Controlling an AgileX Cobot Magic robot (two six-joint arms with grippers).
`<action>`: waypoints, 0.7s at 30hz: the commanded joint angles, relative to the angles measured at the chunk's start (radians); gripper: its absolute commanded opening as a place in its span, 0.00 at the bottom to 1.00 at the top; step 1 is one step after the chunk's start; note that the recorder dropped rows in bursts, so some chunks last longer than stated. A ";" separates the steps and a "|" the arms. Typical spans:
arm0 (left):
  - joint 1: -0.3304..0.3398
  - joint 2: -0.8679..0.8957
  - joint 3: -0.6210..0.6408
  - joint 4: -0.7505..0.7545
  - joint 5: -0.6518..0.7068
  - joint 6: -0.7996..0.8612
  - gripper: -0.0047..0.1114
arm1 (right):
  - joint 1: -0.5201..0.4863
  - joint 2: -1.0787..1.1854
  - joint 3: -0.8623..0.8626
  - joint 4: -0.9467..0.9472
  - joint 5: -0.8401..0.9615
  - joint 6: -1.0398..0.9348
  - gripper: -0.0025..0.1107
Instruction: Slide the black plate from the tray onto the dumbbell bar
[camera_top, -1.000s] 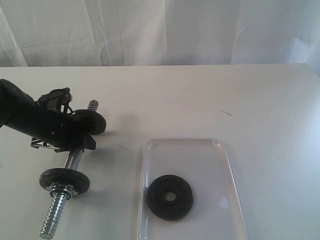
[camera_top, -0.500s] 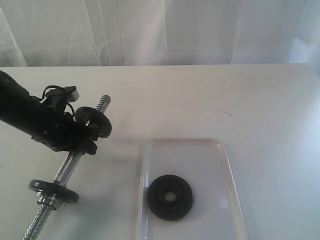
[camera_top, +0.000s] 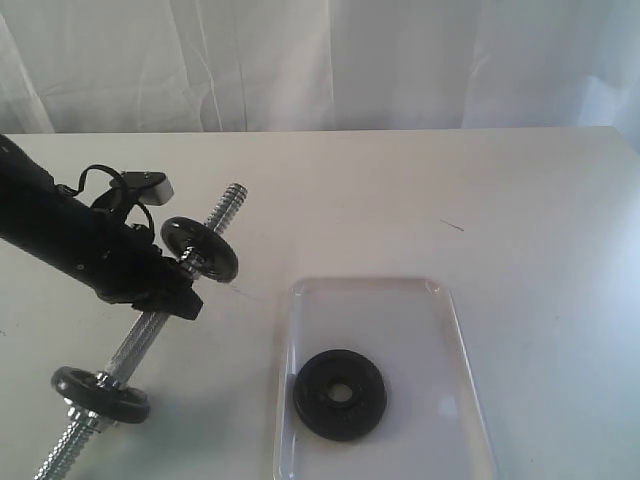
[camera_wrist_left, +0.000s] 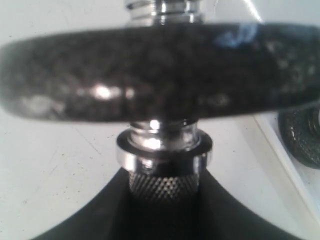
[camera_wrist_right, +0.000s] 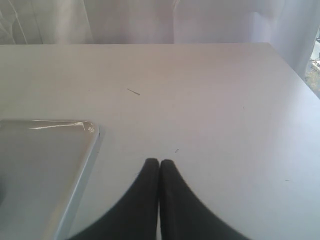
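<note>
The black plate lies flat in the clear tray, right of the dumbbell; a sliver of the plate shows in the left wrist view. The dumbbell bar is lifted off the table and tilted, far threaded end up, with one black disc near the top and another low. My left gripper is shut on the bar's knurled middle, just below the collar and upper disc. My right gripper is shut on nothing, above bare table beside the tray corner.
White curtains hang behind the table's far edge. A small dark mark lies on the table right of centre. The lower threaded end of the bar points toward the front left.
The left gripper has lifted the dumbbell bar and swung its far end up and to the right. The lower disc has moved left and down. The plate and tray have not moved.
</note>
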 joint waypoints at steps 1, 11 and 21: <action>-0.003 -0.044 -0.020 -0.081 0.102 0.082 0.04 | 0.001 -0.007 0.005 -0.009 -0.005 0.004 0.02; -0.003 -0.044 -0.020 -0.081 0.129 0.140 0.04 | 0.001 -0.007 0.005 -0.009 -0.005 0.004 0.02; -0.003 -0.044 -0.020 -0.081 0.133 0.140 0.04 | 0.013 -0.007 0.005 -0.011 -0.005 0.005 0.02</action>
